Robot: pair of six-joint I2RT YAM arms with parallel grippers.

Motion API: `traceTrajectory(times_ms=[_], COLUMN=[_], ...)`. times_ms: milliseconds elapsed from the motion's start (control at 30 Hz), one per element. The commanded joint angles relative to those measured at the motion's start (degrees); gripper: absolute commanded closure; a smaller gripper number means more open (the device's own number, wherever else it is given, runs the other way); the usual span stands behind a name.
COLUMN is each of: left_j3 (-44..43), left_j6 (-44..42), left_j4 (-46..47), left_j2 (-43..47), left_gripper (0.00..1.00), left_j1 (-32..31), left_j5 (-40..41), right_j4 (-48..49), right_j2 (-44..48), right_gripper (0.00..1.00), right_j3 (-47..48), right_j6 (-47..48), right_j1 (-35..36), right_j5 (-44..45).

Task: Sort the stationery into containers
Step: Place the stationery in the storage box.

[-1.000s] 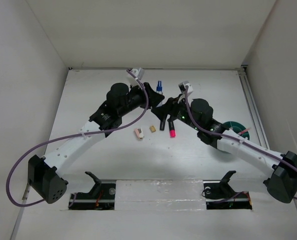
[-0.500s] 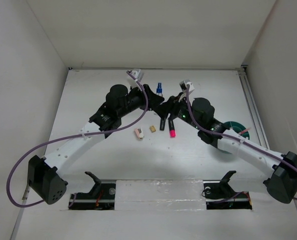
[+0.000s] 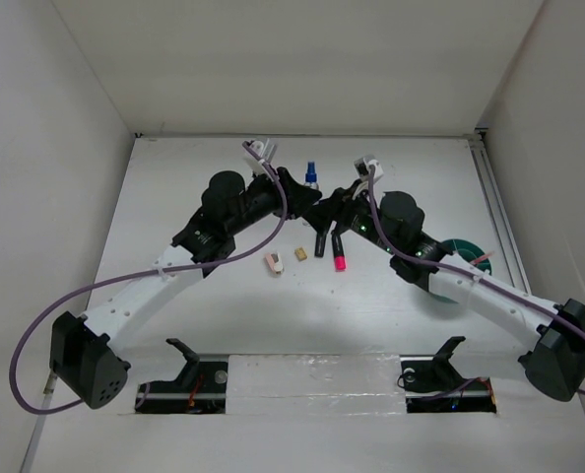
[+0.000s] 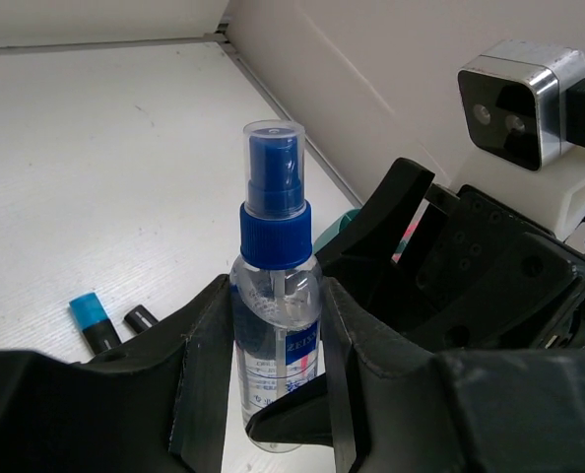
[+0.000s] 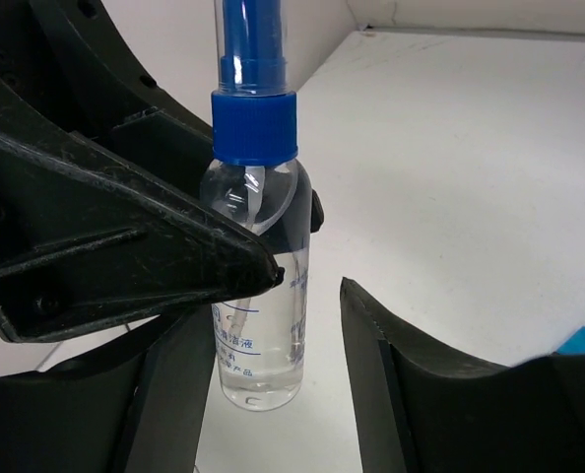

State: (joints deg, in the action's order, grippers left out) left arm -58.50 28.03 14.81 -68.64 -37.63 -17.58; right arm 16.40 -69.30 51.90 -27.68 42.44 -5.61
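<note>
Left wrist view says it all: clear bottle [image 4: 276, 296] sits upright, clamped in the left gripper [image 4: 273, 365]. The right gripper [image 5: 273, 386] has its jaws apart on either side of it, with a gap on one side. I'd centre below the cap, squeeze, then release left. The teal cup [image 3: 462, 247] is behind the right wrist.

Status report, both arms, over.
Left fingers shut on bottle, upright. Right fingers open, straddling same bottle, not gripping. Teal cup partly hidden behind right arm.
</note>
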Motion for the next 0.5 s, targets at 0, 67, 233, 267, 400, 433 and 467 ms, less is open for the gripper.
traceTrajectory(times_ms=[0,67,233,267,400,433,467], left_j3=[1.5,1.5,2.5,2.5,3.0,3.7,3.7], left_j6=[0.9,0.9,1.4,1.4,1.4,1.4,2.0], left_j4=[-0.5,-0.5,0.7,0.7,1.3,1.3,1.8], left_j2=[2.4,2.9,2.9,2.9,2.9,2.9,2.9], left_gripper=[1.0,1.0,1.0,1.0,1.0,1.0,1.0], left_j1=[-1.0,-1.0,-1.0,-1.0,-1.0,-1.0,-1.0], left_j5=[-4.1,-4.1,-4.7,-4.7,-5.3,-5.4,-5.4], right_j4=[11.4,11.9,16.3,16.9,17.5,18.0,18.0], right_j2=[1.7,2.3,3.5,3.5,4.2,4.2,4.2], right_gripper=[0.43,0.43,0.46,0.48,0.5,0.5,0.5], right_j3=[0.8,0.3,-2.7,-2.7,-2.7,-2.7,-3.3], right_j6=[-0.2,-0.7,-2.3,-2.3,-2.3,-3.1,-3.1], right_j1=[-1.1,-1.1,-1.1,-1.1,-1.1,-1.1,-1.1], right_j5=[2.5,3.8,2.6,1.6,1.7,2.3,2.4])
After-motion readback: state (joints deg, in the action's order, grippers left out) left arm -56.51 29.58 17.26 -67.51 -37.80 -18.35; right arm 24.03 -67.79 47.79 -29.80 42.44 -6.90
